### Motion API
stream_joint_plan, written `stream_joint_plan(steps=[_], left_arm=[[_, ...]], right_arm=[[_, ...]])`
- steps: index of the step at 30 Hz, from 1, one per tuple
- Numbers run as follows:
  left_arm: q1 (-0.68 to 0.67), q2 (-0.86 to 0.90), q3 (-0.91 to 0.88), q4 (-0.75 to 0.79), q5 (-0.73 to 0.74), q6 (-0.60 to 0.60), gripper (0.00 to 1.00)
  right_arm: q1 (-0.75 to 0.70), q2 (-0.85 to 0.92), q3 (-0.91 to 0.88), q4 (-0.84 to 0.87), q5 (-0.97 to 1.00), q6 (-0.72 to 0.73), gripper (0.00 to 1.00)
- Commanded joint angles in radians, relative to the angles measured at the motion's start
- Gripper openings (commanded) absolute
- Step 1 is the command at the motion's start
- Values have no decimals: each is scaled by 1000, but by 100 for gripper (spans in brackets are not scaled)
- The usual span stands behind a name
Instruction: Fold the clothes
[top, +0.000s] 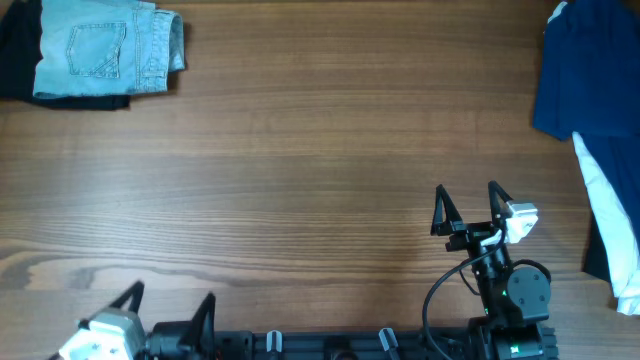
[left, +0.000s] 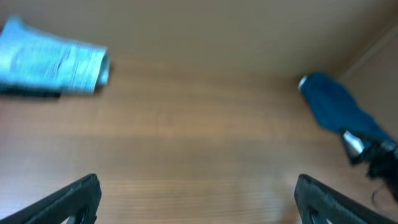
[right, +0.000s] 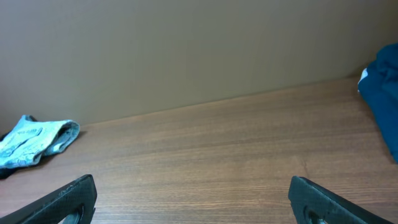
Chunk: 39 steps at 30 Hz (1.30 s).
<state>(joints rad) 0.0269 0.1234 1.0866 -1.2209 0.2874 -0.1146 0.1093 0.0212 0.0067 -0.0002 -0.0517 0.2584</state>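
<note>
Seemingly spread wide: left fingers (top: 205, 308), right fingers (top: 441, 208)

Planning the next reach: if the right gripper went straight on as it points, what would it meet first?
The right gripper seems to face only bare table up to the back wall; the denim shorts lie well left, the navy cloth right.

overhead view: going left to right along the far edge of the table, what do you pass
denim shorts → bare wooden table → navy garment. The black cloth lies partly under the shorts, so its place in the order is unclear and it is left out.
</note>
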Motion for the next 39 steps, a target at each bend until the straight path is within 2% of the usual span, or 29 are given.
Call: stream_joint_plan(steps=[1,9,14,19,28,34,39], left_arm=[[-5,-30,-159,190,54,-51,100],[-19,-47,-663,819,-14,-51,100],[-23,-79,-900,1074,-19,-51,100],[-23,-119,-956,1086,-47,-51,100],[-23,-120,-959,1093,-183,-51,100],[-23,-120,-1030,1225,-200,-51,100],[-23,-120,-1078,1278,-201,-51,100]], right_arm=[[-2,3,-2,2,-4,-19,100],[-2,3,-2,2,-4,-19,100],[-2,3,-2,2,-4,-19,100],[-2,3,-2,2,-4,-20,100],[-2,3,-2,2,-4,-20,100],[-2,3,-2,2,-4,-19,100],[-2,3,-2,2,-4,-19,100]])
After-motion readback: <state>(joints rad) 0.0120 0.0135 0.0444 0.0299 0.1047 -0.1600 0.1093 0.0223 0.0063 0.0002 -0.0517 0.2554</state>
